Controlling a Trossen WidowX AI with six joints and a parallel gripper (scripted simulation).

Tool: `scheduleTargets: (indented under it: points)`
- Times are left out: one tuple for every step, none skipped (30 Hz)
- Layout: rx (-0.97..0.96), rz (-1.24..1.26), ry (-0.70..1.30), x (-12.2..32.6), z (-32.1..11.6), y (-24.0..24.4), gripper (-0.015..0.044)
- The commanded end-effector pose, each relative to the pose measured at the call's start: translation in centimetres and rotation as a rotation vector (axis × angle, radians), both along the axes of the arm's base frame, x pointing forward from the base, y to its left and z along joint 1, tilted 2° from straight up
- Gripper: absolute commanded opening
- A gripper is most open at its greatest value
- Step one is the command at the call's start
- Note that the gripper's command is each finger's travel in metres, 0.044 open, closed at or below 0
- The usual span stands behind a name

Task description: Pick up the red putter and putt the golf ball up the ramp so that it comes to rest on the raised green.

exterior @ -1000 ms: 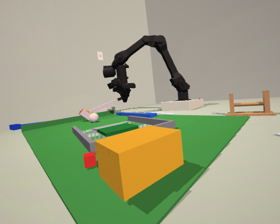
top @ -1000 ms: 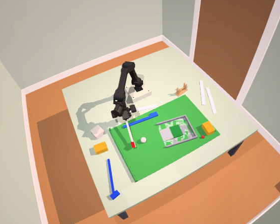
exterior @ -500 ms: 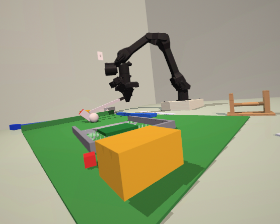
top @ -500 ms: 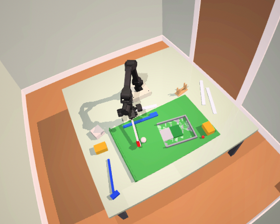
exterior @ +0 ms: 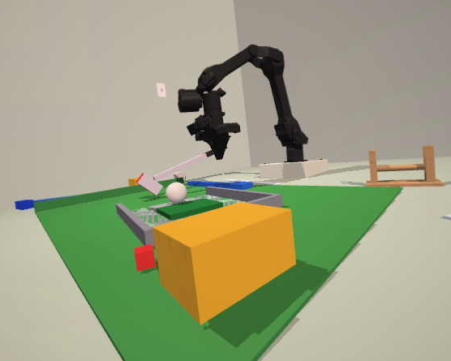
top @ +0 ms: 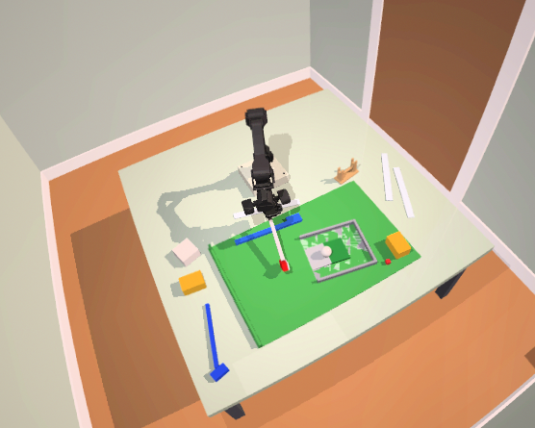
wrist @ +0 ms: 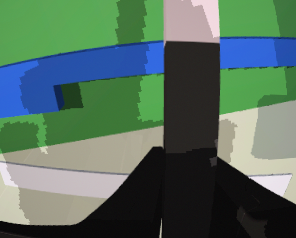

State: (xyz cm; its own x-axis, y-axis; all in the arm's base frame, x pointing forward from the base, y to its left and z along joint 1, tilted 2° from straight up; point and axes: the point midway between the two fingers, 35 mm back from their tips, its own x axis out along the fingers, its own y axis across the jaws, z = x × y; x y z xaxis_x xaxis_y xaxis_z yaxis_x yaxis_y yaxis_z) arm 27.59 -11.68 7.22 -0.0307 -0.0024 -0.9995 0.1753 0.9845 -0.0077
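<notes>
My gripper (top: 270,214) (exterior: 218,156) (wrist: 175,155) is shut on the dark grip of the red putter. The putter's pale shaft (top: 277,241) (exterior: 181,167) (wrist: 191,20) slants down to its red-faced head (top: 284,264) (exterior: 150,184), which hangs a little above the green mat (top: 270,312) (exterior: 329,206). The white golf ball (top: 326,251) (exterior: 176,192) is on the upper part of the grey ramp (top: 314,258), by the edge of the raised dark green (top: 341,253) (exterior: 189,208). The putter head is well behind the ball and not touching it.
Grey rails (top: 347,274) (exterior: 244,195) surround the raised green on three sides. A blue bar (top: 256,236) (exterior: 220,184) lies below the gripper. An orange block (top: 397,244) (exterior: 228,255) and a small red cube (top: 388,262) (exterior: 144,258) sit beyond the rails. A wooden rack (top: 346,172) stands beside the mat.
</notes>
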Motion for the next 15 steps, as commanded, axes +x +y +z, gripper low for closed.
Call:
scheduleTargets:
  points:
    - [-0.010, -0.003, -0.024, 0.5, 2.3, -0.1, 0.0000]
    - [-0.010, -0.003, -0.024, 0.4, 2.9, -0.1, 0.0000]
    - [-0.010, -0.003, -0.024, 0.4, 3.4, -0.1, 0.0000]
    - [-0.010, -0.003, -0.024, 0.4, 3.9, 0.0, 0.0000]
    - [-0.010, -0.003, -0.024, 0.4, 4.3, 0.0, 0.0000]
    - [-0.010, -0.003, -0.024, 0.3, 4.6, 0.0, 0.0000]
    - [-0.010, -0.003, -0.024, 0.3, 4.7, 0.0, 0.0000]
    - [-0.010, -0.003, -0.024, 0.3, 4.7, 0.0, 0.0000]
    - [-0.007, 0.000, -0.017, 0.3, 3.8, 0.0, 0.0000]
    - [-0.007, 0.000, -0.017, 0.3, 3.8, 0.0, 0.0000]
    - [-0.007, 0.000, -0.017, 0.3, 3.8, 0.0, 0.0000]
    - [-0.007, 0.000, -0.017, 0.3, 3.8, 0.0, 0.0000]
    - [-0.007, 0.000, -0.017, 0.3, 3.8, 0.0, 0.0000]
    - [-0.007, 0.000, -0.017, 0.3, 3.8, 0.0, 0.0000]
    - [-0.007, 0.000, -0.017, 0.3, 3.8, 0.0, 0.0000]
